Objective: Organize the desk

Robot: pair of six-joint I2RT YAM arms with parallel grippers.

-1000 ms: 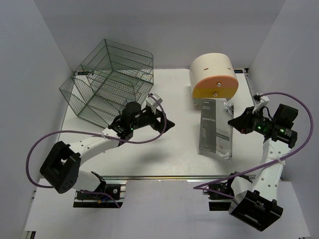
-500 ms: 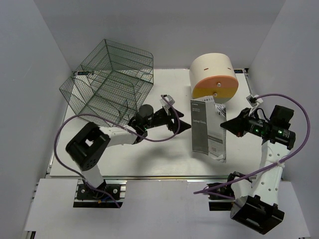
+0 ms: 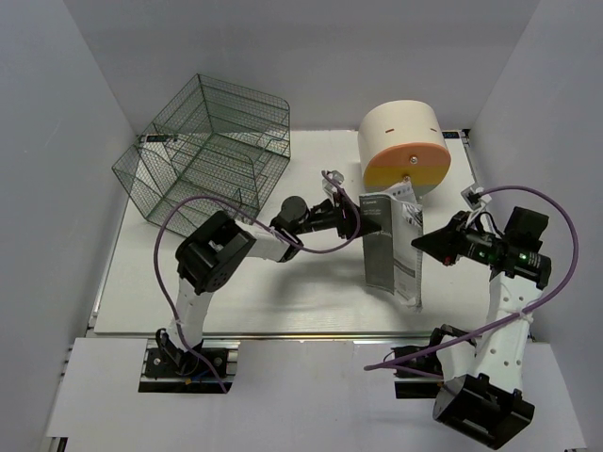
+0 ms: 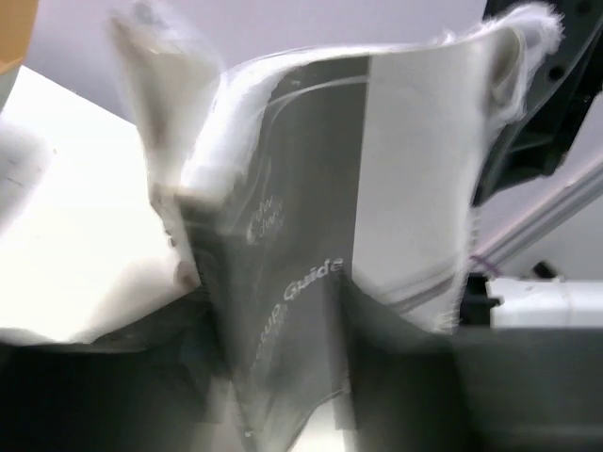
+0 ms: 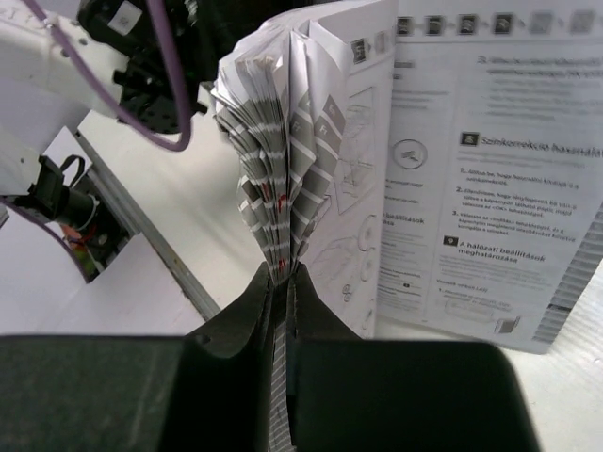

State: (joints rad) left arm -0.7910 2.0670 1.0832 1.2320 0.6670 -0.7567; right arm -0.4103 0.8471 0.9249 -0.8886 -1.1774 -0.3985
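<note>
White desk (image 3: 283,297) lies below right gripper (image 3: 418,241) pinching booklet (image 3: 386,256); left gripper's (image 3: 356,222) grip unclear.

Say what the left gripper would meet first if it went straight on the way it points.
The booklet, pinched by the right gripper, sits just ahead of the left gripper. Whether they already touch is unclear; the left wrist view is blurred.

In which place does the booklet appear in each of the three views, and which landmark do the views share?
Top external: booklet right of centre.
Left wrist: booklet fills the centre, blurred.
Right wrist: booklet at centre and right, pages fanned.
Shared landmark: the metal rail.
</note>
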